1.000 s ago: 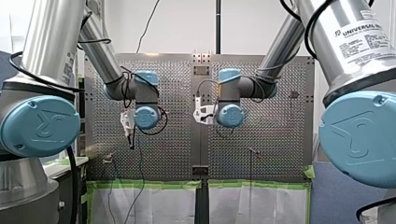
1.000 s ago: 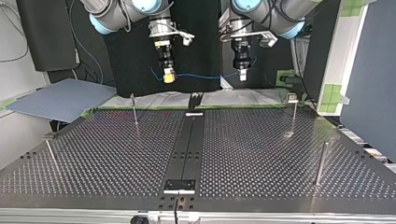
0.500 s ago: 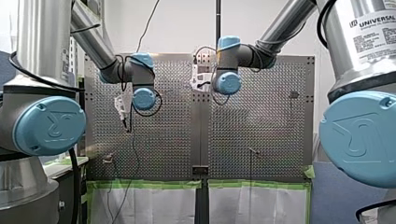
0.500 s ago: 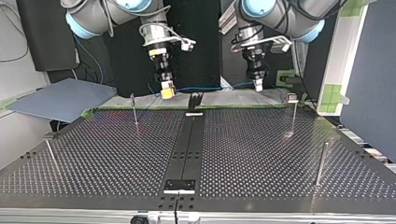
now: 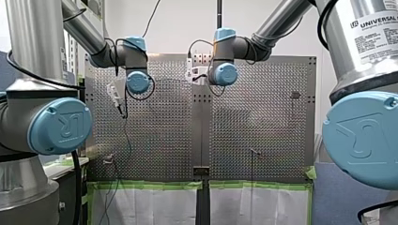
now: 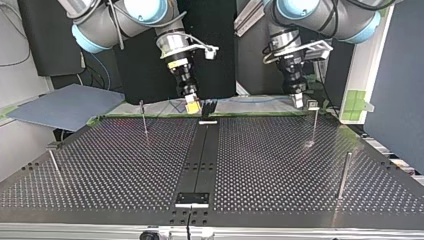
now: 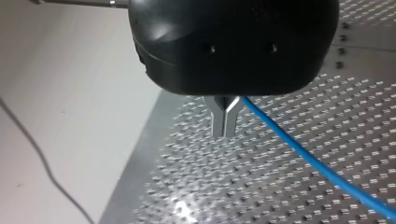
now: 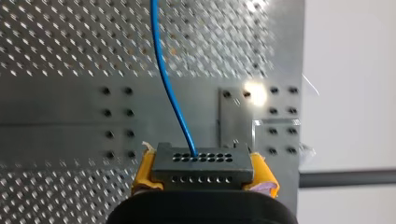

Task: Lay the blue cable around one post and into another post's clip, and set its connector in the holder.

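Observation:
In the right wrist view my right gripper point(image 8: 203, 170) is shut with its yellow pads on a dark grey connector point(image 8: 201, 164) with rows of holes. The blue cable point(image 8: 168, 79) runs out of the connector, ahead over the perforated table. In the top view this gripper point(image 6: 191, 106) hangs just beside the black holder point(image 6: 208, 107) at the far end of the centre strip. My left gripper point(image 7: 226, 122) has its metal fingers shut on the blue cable point(image 7: 303, 156), which trails off to one side. In the top view it point(image 6: 298, 100) sits close to the clip-topped post point(image 6: 313, 106).
Thin posts stand at the top view's left point(image 6: 144, 117) and far left point(image 6: 54, 162), and a thicker one at the right point(image 6: 343, 175). A second bracket point(image 6: 192, 199) sits at the near end of the dark centre strip point(image 6: 200, 155). A grey board point(image 6: 65, 106) lies beyond the table's left corner.
Both arms have risen and come nearer in the top view. My right gripper moved with the connector toward the black holder. My left gripper swung toward that view's right, up to the clip post.

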